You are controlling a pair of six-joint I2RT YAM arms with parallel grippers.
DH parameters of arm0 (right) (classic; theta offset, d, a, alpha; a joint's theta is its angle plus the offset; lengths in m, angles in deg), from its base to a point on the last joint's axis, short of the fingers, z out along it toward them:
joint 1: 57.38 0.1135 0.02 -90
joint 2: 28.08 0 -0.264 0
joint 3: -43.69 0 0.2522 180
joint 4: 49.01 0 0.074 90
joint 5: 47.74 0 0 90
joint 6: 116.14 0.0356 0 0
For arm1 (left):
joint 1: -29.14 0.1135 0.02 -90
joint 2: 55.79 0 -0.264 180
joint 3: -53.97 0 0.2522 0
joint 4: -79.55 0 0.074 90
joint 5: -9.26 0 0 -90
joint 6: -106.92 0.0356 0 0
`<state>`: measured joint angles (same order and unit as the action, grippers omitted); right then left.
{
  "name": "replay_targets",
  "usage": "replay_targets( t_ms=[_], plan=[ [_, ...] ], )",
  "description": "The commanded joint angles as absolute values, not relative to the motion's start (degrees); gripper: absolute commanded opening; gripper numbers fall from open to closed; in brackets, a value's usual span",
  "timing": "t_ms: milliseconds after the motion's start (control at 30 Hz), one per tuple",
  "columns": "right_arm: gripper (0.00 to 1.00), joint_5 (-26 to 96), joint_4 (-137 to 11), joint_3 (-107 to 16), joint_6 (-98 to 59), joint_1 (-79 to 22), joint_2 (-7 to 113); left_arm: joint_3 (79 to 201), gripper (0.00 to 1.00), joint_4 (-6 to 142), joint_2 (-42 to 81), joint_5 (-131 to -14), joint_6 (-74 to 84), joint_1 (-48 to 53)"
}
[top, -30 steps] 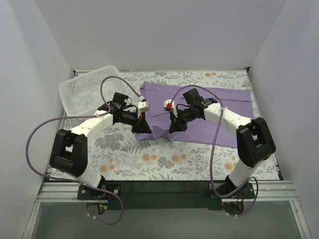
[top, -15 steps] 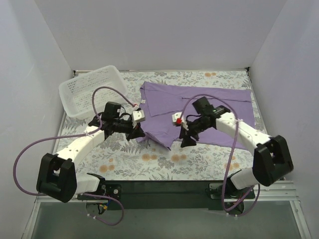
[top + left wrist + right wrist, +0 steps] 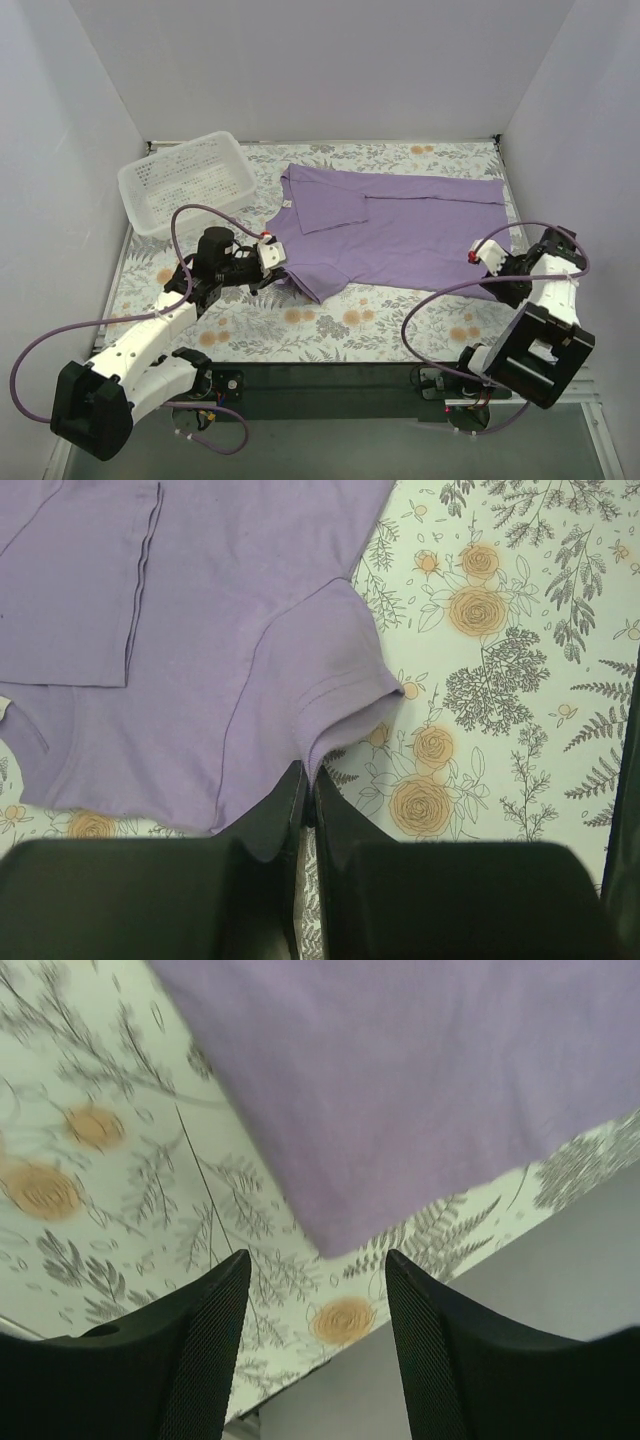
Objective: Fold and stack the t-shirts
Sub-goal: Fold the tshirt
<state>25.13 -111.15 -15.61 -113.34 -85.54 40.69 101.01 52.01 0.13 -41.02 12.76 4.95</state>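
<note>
A lavender t-shirt (image 3: 410,230) lies spread out on the floral table, its neck to the left. My left gripper (image 3: 280,268) is at the shirt's near left side, shut on the hem of a sleeve (image 3: 345,685); in the left wrist view the jaws (image 3: 310,785) pinch that purple edge. My right gripper (image 3: 497,272) hovers at the shirt's near right corner (image 3: 345,1235), open, with nothing between its fingers (image 3: 215,1320). The corner lies just ahead of the fingertips.
A white perforated basket (image 3: 185,180) stands at the back left. White walls close the table in on three sides, and the right wall is close beside my right gripper. The floral cloth (image 3: 330,325) shows bare in front of the shirt.
The left gripper has hardly moved. The right gripper let go of the shirt and swung right. The left gripper kept hold of the sleeve, and the shirt now lies flatter.
</note>
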Motion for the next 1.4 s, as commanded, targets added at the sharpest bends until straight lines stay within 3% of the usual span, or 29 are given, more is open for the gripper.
replay_targets(
  t_ms=[0, 500, 933, 1367],
  plan=[
    [0.62, 30.81, -113.84, -18.24, -124.31, -91.56, 46.07, 100.07, 0.0, 54.62, -1.3, -41.9, 12.53, 4.35],
    [0.56, 29.95, -104.78, -13.93, -127.48, -93.33, 49.79, 100.25, 0.0, 54.19, 0.11, -41.28, 11.56, 4.09],
    [0.36, 30.56, -101.81, -11.47, -125.29, -90.69, 52.51, 100.42, 0.0, 54.01, 0.9, -41.1, 11.47, 4.09],
    [0.41, 34.08, -99.24, -10.24, -126.34, -90.69, 53.47, 100.78, 0.0, 54.01, 0.99, -40.66, 11.73, 4.09]
  ],
)
